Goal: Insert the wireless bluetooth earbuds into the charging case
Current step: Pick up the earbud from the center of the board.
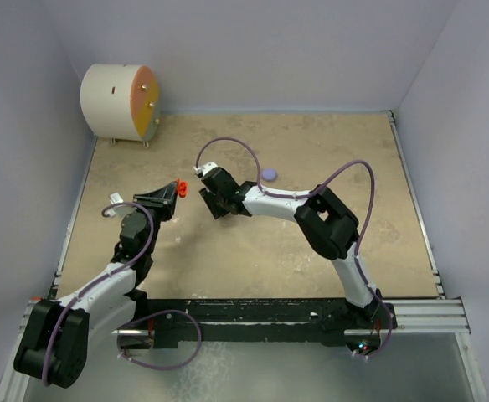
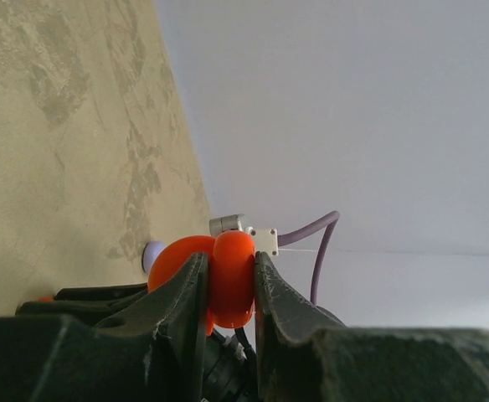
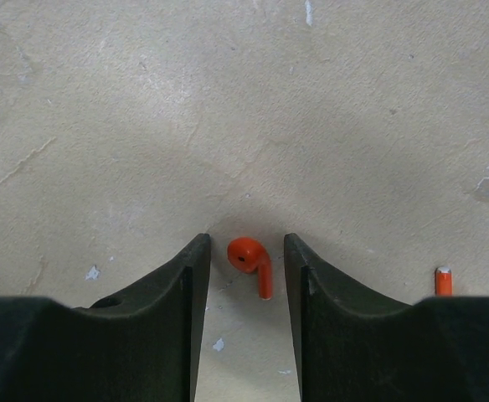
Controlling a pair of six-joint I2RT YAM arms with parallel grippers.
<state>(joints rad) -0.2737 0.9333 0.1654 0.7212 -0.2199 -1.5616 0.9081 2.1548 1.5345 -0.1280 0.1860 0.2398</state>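
Your left gripper [image 1: 175, 189], left of centre in the top view, is clamped tight on one red round case [image 2: 230, 289]. In the left wrist view its two fingers press the case from both sides.

Your right gripper [image 3: 245, 239] points down at the table [image 1: 311, 251] with its jaws a narrow way apart, holding nothing. One red earbud [image 3: 248, 255] lies on the surface in the gap between the fingers. Bare table shows on each side of it; its bulb is toward the upper left and its stem toward the lower right.

A second red earbud [image 3: 443, 280] shows only its pale-tipped stem at the lower right of that view, the rest hidden behind the finger. That makes two red earbuds you can count.

One lavender case [image 1: 269, 174] sits on the table near the centre of the top view, just above the right arm. One cream drum [image 1: 119, 102] with an orange face stands in the upper left corner.
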